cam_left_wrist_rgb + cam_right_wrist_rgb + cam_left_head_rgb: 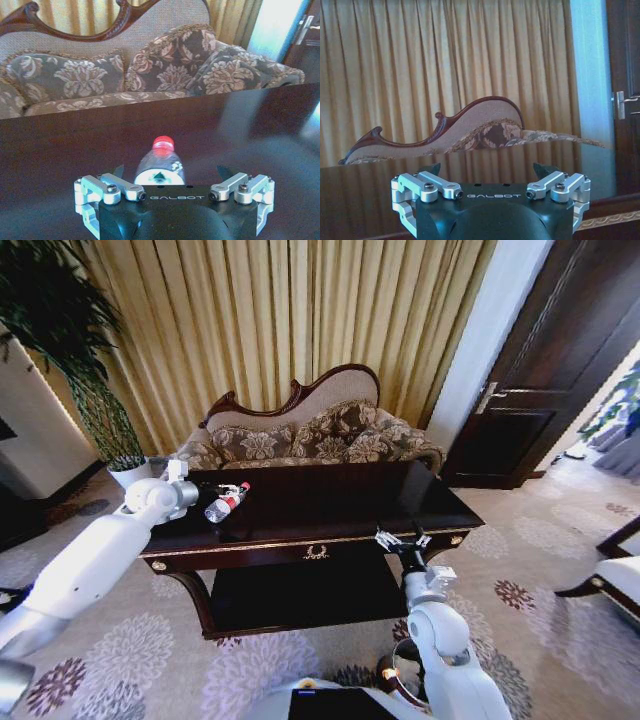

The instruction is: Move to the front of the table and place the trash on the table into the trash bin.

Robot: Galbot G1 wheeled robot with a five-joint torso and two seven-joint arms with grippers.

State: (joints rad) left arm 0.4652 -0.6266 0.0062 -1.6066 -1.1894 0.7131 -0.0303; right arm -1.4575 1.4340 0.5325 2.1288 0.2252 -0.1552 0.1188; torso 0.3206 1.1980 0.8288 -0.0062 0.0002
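A clear plastic bottle [227,503] with a red cap and white-red label lies on the left part of the dark glossy table [330,495]. My left gripper [203,490] reaches over the table's left end, right at the bottle. In the left wrist view the bottle [159,161] lies between the spread fingers of that gripper [171,171], cap pointing away, and the gripper is open. My right gripper [402,537] hovers open at the table's front edge on the right, holding nothing [489,168]. A round dark trash bin [392,672] with a shiny rim stands on the floor, partly hidden behind my right arm.
A patterned carved-back sofa [320,435] stands right behind the table, with curtains beyond. A potted plant [70,350] is at the far left and a dark door [560,360] at the right. A chair [620,575] edges in at the right. Patterned carpet surrounds the table.
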